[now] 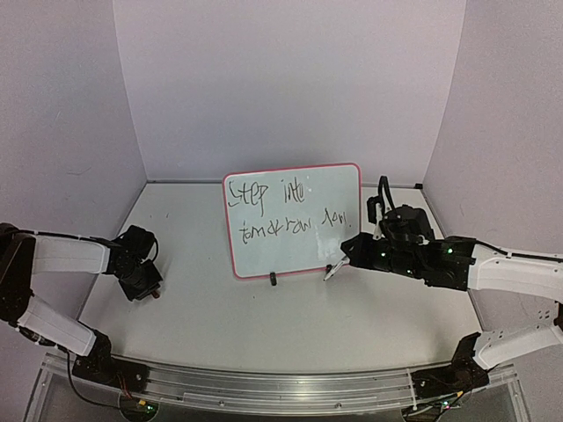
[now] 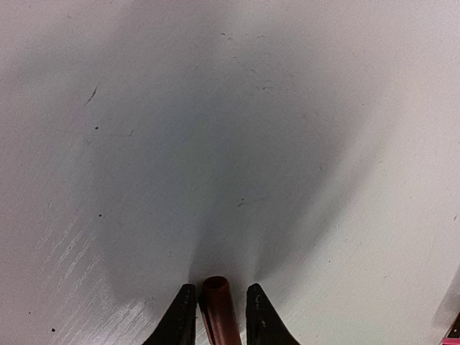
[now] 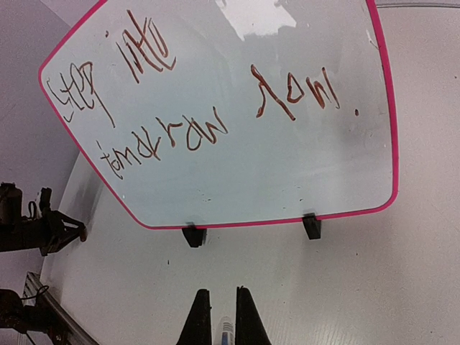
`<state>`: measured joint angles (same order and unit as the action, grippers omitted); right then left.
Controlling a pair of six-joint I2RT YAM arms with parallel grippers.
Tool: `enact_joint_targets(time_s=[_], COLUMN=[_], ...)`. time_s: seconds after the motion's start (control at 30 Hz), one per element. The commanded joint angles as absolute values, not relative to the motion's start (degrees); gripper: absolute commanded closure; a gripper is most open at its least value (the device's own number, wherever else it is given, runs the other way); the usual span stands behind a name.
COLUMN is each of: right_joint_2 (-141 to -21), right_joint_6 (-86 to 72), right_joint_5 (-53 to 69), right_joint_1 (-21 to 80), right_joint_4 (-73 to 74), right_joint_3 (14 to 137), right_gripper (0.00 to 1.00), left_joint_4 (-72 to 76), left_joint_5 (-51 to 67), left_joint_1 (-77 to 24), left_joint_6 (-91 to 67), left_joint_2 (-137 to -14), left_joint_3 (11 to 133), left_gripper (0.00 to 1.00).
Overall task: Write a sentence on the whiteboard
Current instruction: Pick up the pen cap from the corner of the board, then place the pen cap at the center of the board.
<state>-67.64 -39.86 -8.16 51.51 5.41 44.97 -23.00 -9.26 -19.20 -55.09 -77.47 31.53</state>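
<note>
A white rectangular whiteboard (image 1: 299,251) with rounded corners and a thin pink-red border stands propped on two small black clips (image 1: 274,280) near the middle of the pale grey table (image 1: 264,325). Its long axis runs left to right across the table, with its face turned toward the arms. On it, in two lines of thin dark handwriting, is the sentence (image 1: 286,211), which reads "Step into tomorrow now" and ends in a full stop.

The right gripper (image 1: 350,253) is the nearer one. Its jaws are narrow and clamped on a white marker pen (image 1: 334,268). The pen's tip points toward the board's lower right part, just beside the bottom edge and apart from the writing. From this hand the board lies directly ahead and slightly left.

The left gripper (image 1: 148,286) is well apart, on the table's left side, pointing down. In its wrist view the jaws stand narrow on either side of a small red-brown cylinder (image 2: 215,309), possibly the pen's cap. I cannot tell whether they press on it.

The sentence looks complete, so little writing seems left.
</note>
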Motion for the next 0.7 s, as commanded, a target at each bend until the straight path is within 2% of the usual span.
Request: enact_joint_targets(time_s=[0.0,0.17,0.27,0.47,0.67], right_joint_2=[-68.53,-69.25,-69.09,-68.78,-68.81], right_joint_6=[-40.01,-39.99,-39.96,-39.71,-40.25], right_joint_5=[-9.67,-9.70,-10.00,-9.93,-9.45], right_joint_1=[51.38,51.42,51.39,51.41,51.41], right_joint_4=[5.19,5.21,5.21,5.19,5.18], right_joint_3=[45.46,45.96,46.15,46.93,46.93], right_gripper=[1.00,1.00,1.00,1.00,1.00], left_joint_4=[-25.08,-25.99,-26.67,-27.12,-27.89], left_joint_5=[-10.65,-10.01,-8.21,-9.88,-8.34], left_joint_1=[-19.04,-19.12,-20.24,-28.66,-30.21], left_joint_6=[-53.45,-47.68,-42.36,-39.12,-35.51], left_joint_2=[-77.82,-76.65,-76.42,-73.61,-72.82], left_joint_3=[32.04,32.76,34.45,35.33,34.90], left_gripper=[0.86,1.00,1.00,1.00,1.00])
